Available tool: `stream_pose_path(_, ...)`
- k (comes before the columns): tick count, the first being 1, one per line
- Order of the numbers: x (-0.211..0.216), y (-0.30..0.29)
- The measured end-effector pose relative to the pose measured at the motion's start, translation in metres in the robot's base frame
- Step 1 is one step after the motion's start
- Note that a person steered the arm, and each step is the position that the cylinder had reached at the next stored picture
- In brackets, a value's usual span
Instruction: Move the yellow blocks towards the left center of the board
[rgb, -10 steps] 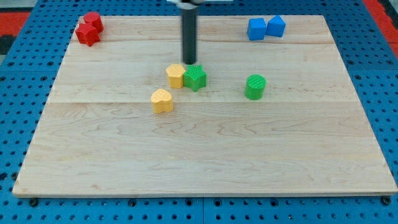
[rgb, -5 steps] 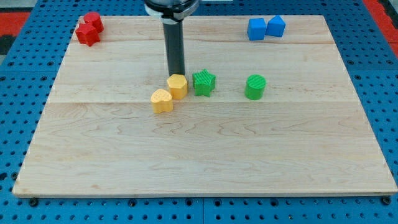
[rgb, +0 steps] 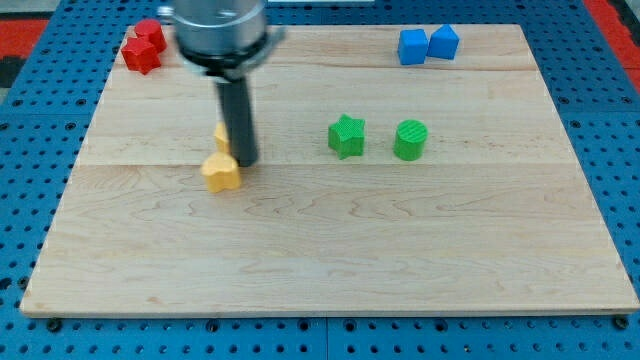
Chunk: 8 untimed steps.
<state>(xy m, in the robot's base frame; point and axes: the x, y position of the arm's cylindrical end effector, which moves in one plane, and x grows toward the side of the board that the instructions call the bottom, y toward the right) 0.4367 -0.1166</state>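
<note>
My tip (rgb: 245, 160) is down on the board, left of centre. A yellow heart-shaped block (rgb: 220, 173) lies just to the tip's lower left, touching or nearly touching the rod. A second yellow block (rgb: 221, 137) shows only as a sliver to the left of the rod, partly hidden by it, just above the heart block. Both sit left of the board's middle, around mid-height.
A green star block (rgb: 346, 136) and a green cylinder (rgb: 410, 140) stand to the tip's right. Two red blocks (rgb: 142, 46) are at the board's top left corner. Two blue blocks (rgb: 428, 45) are at the top right. The wooden board (rgb: 320, 270) lies on a blue pegboard.
My tip has moved left and slightly down. Both yellow blocks have been pushed left with it. The green star has shifted right, away from the yellow blocks.
</note>
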Motion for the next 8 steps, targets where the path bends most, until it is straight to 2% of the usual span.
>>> stream_pose_path(1,-0.001,-0.019)
stream_pose_path(2,-0.03,0.027)
stream_pose_path(3,-0.044,0.047)
stream_pose_path(5,-0.055,-0.06)
stream_pose_path(6,-0.101,-0.039)
stream_pose_path(7,-0.108,-0.042)
stream_pose_path(8,-0.08,-0.064)
